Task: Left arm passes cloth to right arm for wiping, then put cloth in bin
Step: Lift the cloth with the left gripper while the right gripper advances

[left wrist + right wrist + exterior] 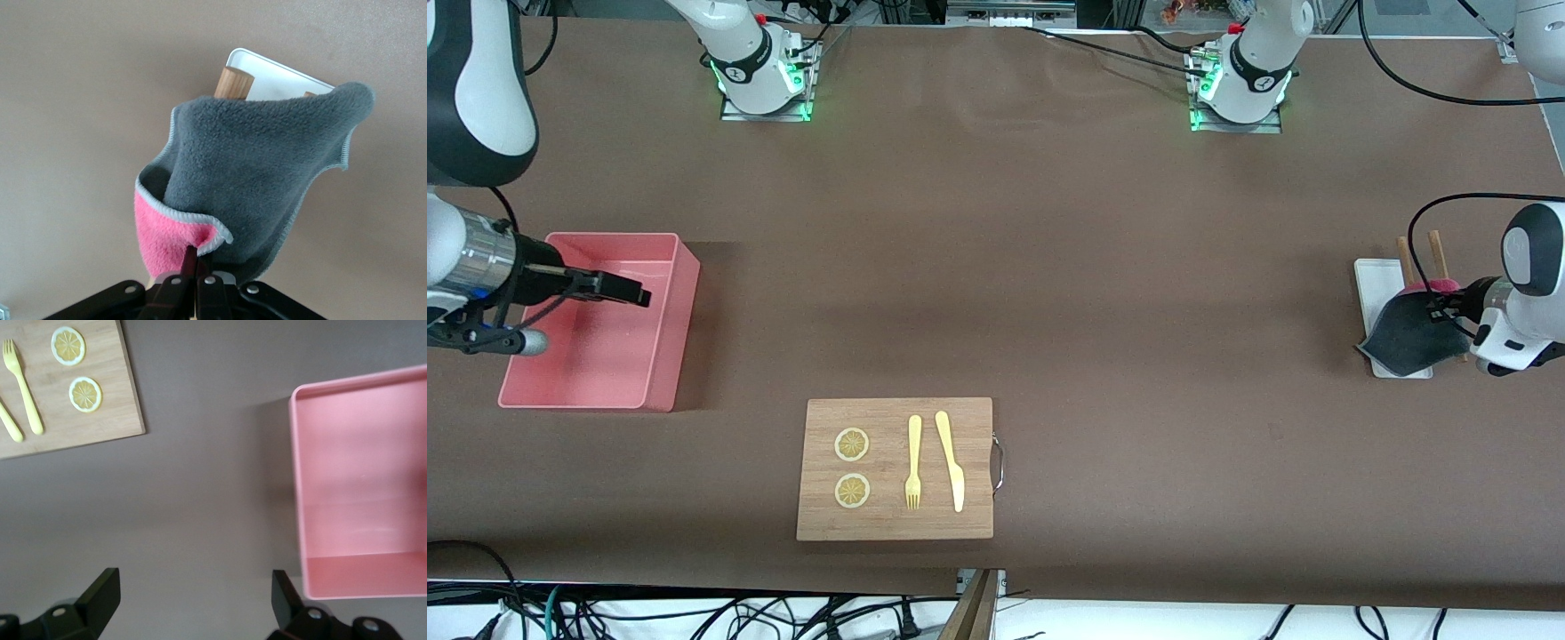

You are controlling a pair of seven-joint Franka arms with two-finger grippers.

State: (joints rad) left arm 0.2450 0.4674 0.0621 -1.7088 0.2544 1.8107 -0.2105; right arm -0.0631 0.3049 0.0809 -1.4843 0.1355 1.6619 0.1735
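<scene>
Front view: my left claw (1440,308) pinches the cloth (1405,338) over the tray (1371,283) at the left arm's end of the counter (1049,267); it droops toward the camera. My right claw (636,293) hangs over the bin (654,356).

Left wrist: the cloth (260,180) looks soft and light, pinched at one corner.

Right wrist: fingers (100,597) spread, empty.

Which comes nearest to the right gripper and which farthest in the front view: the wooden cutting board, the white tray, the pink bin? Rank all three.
Measured from the right gripper:
1. Pink bin: directly under the gripper, at the right arm's end of the table.
2. Wooden cutting board: mid-table, nearer the front camera than the bin.
3. White tray: at the left arm's end, partly under the cloth.
</scene>
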